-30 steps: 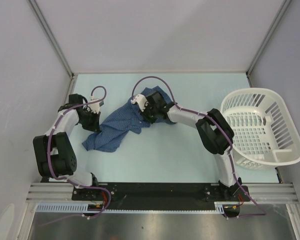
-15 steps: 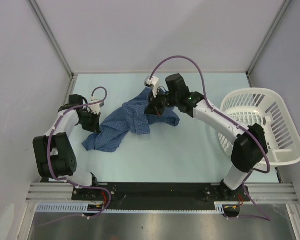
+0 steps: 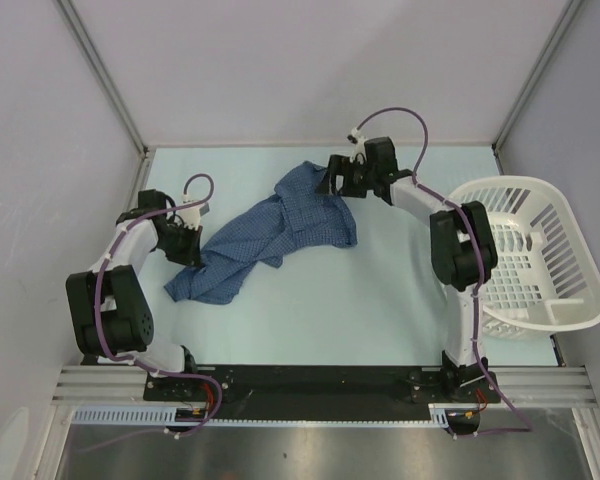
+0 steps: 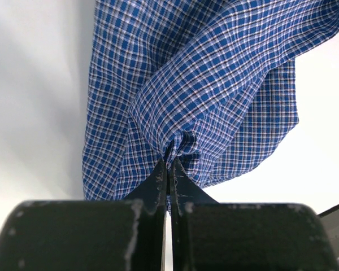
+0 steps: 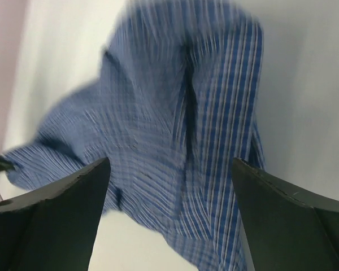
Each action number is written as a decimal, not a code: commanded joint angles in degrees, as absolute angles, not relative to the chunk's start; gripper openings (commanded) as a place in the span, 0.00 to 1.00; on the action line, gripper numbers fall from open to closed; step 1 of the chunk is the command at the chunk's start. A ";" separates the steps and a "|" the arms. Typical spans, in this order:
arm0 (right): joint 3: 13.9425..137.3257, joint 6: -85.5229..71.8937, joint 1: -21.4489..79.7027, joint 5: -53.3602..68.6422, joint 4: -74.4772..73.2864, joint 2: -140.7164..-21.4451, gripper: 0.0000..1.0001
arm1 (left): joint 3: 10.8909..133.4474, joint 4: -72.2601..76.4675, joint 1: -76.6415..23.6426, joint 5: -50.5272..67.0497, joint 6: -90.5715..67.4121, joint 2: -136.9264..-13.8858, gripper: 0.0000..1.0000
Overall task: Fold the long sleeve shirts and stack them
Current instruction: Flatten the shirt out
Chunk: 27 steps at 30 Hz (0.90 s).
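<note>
The left pincer (image 4: 169,169) is clamped shut on a bunched fold of the medium-blue, fine-check cloth long sleeve shirt (image 4: 203,84). The right pincer (image 5: 169,164) has its jaws spread wide and holds nothing, just above the shirt's far end. The shirt lies crumpled on the pale green tabletop (image 3: 330,320), well apart from the white plastic slatted laundry basket (image 3: 540,250).
</note>
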<state>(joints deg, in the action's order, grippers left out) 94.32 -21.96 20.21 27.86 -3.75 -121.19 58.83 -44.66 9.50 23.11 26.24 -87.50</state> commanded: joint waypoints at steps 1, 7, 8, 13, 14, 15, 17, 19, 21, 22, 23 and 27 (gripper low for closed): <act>91.07 -9.80 18.99 30.92 -12.72 -114.09 0.92 | 59.86 -45.79 9.23 26.37 25.14 -85.17 0.00; 81.23 -0.53 14.86 32.09 -18.54 -106.79 0.76 | 58.71 -46.05 9.23 26.63 25.66 -85.08 0.00; 80.60 -0.18 14.85 32.25 -18.46 -106.44 0.72 | 58.71 -46.05 9.14 26.63 25.66 -85.08 0.00; 81.03 -1.23 15.47 32.08 -17.14 -109.06 0.70 | 59.24 -46.84 9.14 27.68 27.76 -84.64 0.00; 81.38 -1.40 15.56 31.99 -16.70 -109.77 0.68 | 59.33 -47.02 9.14 27.51 27.95 -84.38 0.00; 81.91 -1.49 15.73 31.99 -16.79 -110.47 0.67 | 59.41 -47.20 9.23 27.42 28.21 -84.20 0.00; 83.75 -2.02 15.82 33.48 -17.22 -113.19 0.67 | 60.03 -47.89 9.14 26.99 28.65 -84.29 0.00; 84.55 -2.81 15.82 34.97 -17.49 -115.21 0.66 | 60.47 -48.16 9.14 26.63 28.74 -84.29 0.00; 85.08 -2.47 16.00 35.59 -17.23 -115.92 0.46 | 60.73 -48.34 9.23 26.46 28.65 -83.94 0.00; 85.60 -2.29 15.82 36.03 -18.10 -116.28 0.15 | 61.43 -48.69 9.23 26.54 28.74 -83.85 0.00; 87.17 -2.11 15.21 36.30 -19.06 -116.02 0.00 | 62.04 -49.39 9.32 26.72 28.91 -83.59 0.00; 87.28 -3.86 11.00 41.90 -19.16 -108.65 0.00 | 67.40 -50.89 11.77 29.95 29.36 -82.36 0.00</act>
